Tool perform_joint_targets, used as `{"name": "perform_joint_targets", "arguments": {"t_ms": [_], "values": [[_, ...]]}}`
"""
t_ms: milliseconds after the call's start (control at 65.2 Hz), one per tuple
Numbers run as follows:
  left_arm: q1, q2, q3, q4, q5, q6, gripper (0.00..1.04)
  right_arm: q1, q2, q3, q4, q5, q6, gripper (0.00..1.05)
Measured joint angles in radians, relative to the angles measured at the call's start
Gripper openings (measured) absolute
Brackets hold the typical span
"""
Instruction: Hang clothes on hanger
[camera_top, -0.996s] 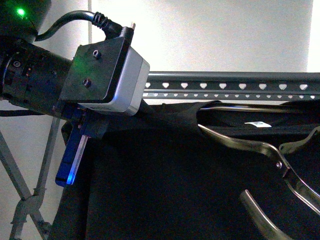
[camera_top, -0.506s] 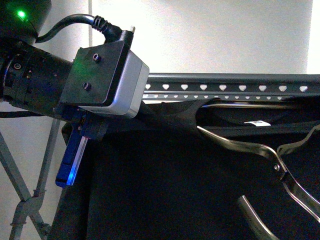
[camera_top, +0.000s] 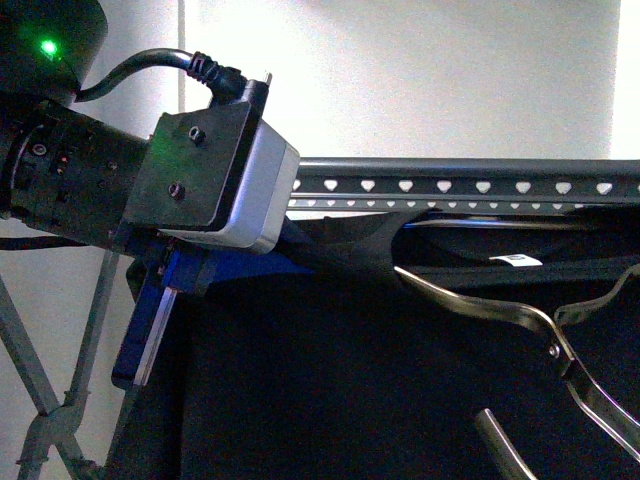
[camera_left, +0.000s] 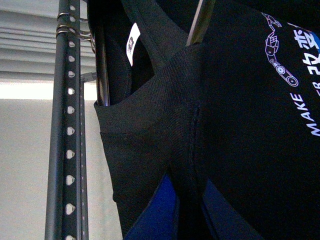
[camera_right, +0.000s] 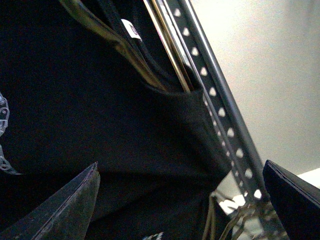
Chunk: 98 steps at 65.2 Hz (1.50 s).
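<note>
The black T-shirt (camera_top: 350, 380) hangs below the dark grey rail (camera_top: 450, 186) with heart-shaped holes. My left gripper (camera_top: 262, 266), with blue fingers, is shut on the shirt's shoulder fabric just under the rail's left part. In the left wrist view the blue fingers (camera_left: 155, 215) pinch a fold of the T-shirt (camera_left: 165, 130) next to the rail (camera_left: 67, 125); white lettering (camera_left: 305, 85) shows on the chest. My right gripper (camera_right: 180, 200) is open, its dark fingers (camera_right: 65, 205) wide apart in front of the T-shirt (camera_right: 100, 110) and the rail (camera_right: 220, 100).
A silvery metal clothes hanger (camera_top: 480, 300) runs through the shirt's neck, where a white label (camera_top: 515, 260) shows. The rack's crossed grey legs (camera_top: 50, 420) stand at the lower left. A pale wall lies behind the rail.
My left gripper has shifted a little lower with the shoulder fabric, and its blue fingers now show under the wrist housing. The metal hanger sits slightly lower in view.
</note>
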Motion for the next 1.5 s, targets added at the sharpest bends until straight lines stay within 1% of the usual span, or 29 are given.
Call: {"name": "perform_joint_targets", "arguments": {"t_ms": [77, 107, 291, 552, 767, 858, 874, 950, 966, 1042, 1165, 1334, 1349, 1441, 1502], "values": [[0.000, 0.000, 0.000, 0.000, 0.000, 0.001, 0.05, 0.028, 0.104, 0.093, -0.027, 0.013, -0.159, 0.97], [0.000, 0.000, 0.000, 0.000, 0.000, 0.001, 0.05, 0.035, 0.133, 0.125, -0.039, 0.024, -0.201, 0.97], [0.000, 0.000, 0.000, 0.000, 0.000, 0.002, 0.05, 0.047, 0.297, 0.293, -0.055, 0.076, -0.332, 0.97], [0.000, 0.000, 0.000, 0.000, -0.001, 0.003, 0.05, 0.057, 0.435, 0.373, -0.051, 0.111, -0.336, 0.97], [0.001, 0.000, 0.000, 0.000, -0.008, 0.004, 0.05, 0.104, 0.486, 0.411, -0.006, 0.143, -0.299, 0.97], [0.002, 0.000, 0.000, 0.000, -0.009, 0.005, 0.05, 0.118, 0.495, 0.424, -0.001, 0.155, -0.276, 0.86], [0.002, 0.000, 0.000, 0.000, -0.010, 0.005, 0.05, 0.121, 0.496, 0.426, -0.001, 0.158, -0.275, 0.82], [0.002, 0.000, 0.000, 0.000, -0.010, 0.005, 0.05, 0.124, 0.498, 0.428, -0.001, 0.161, -0.274, 0.73], [0.002, 0.000, 0.000, 0.000, -0.010, 0.005, 0.05, 0.124, 0.498, 0.428, -0.001, 0.161, -0.273, 0.70], [0.002, 0.000, 0.000, 0.000, -0.010, 0.005, 0.05, 0.124, 0.499, 0.428, -0.002, 0.161, -0.274, 0.61], [0.001, 0.000, 0.000, 0.001, -0.009, 0.005, 0.05, 0.118, 0.499, 0.428, -0.008, 0.156, -0.267, 0.40], [0.001, 0.000, 0.000, 0.001, -0.003, 0.002, 0.05, 0.111, 0.499, 0.428, -0.001, 0.143, -0.248, 0.21], [0.001, 0.000, 0.000, 0.001, 0.000, -0.002, 0.05, 0.109, 0.499, 0.427, 0.001, 0.140, -0.246, 0.18], [0.001, 0.000, 0.000, 0.002, 0.006, -0.013, 0.05, 0.106, 0.498, 0.423, 0.004, 0.133, -0.240, 0.12], [0.001, 0.000, 0.001, 0.004, 0.004, -0.014, 0.15, 0.103, 0.493, 0.413, 0.004, 0.119, -0.224, 0.10]]}}
